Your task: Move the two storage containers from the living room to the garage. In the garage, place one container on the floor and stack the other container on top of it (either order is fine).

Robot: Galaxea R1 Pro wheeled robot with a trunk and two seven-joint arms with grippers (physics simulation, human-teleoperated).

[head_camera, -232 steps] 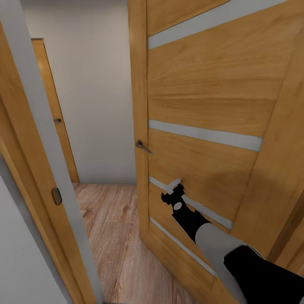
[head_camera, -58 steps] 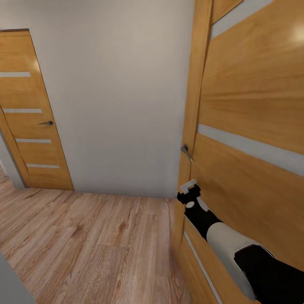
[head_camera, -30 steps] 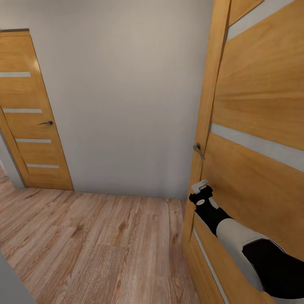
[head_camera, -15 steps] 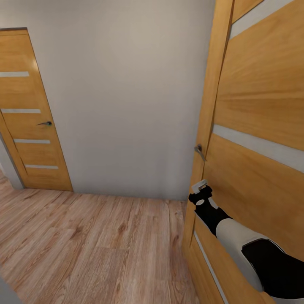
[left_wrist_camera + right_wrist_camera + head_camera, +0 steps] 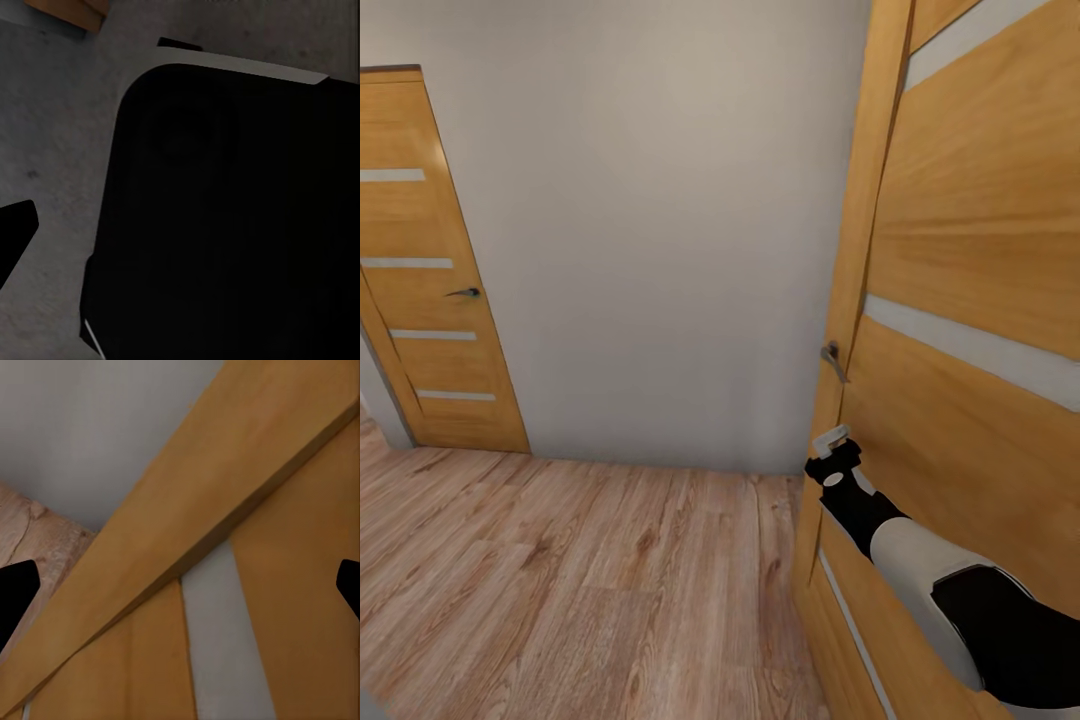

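Honey-coloured wood takes up the right of the head view: an open door (image 5: pixel 970 330) with pale inset strips and a metal lever handle (image 5: pixel 831 357) at its near edge. The right tool (image 5: pixel 830 442) sits against that door just below the handle, its arm stretched forward and up from the lower right with the black wrist and white forearm lying along the panel, most likely so as to hold the leaf aside while the base passes. In the right wrist view two dark fingertips (image 5: pixel 15 592) stand well apart at the frame's edges with nothing between them, so this tool is spread and empty, facing the door's edge and a pale strip. The left wrist view shows a big black rounded body (image 5: pixel 232 217) over grey ground and one dark fingertip; whether that tool is spread or closed I cannot tell. Ahead lie a plain pale wall (image 5: pixel 650 220), a light plank floor (image 5: pixel 580 590) and a second, shut door (image 5: pixel 430 270). Neither storage container is anywhere here; the robot appears to be in transit between rooms
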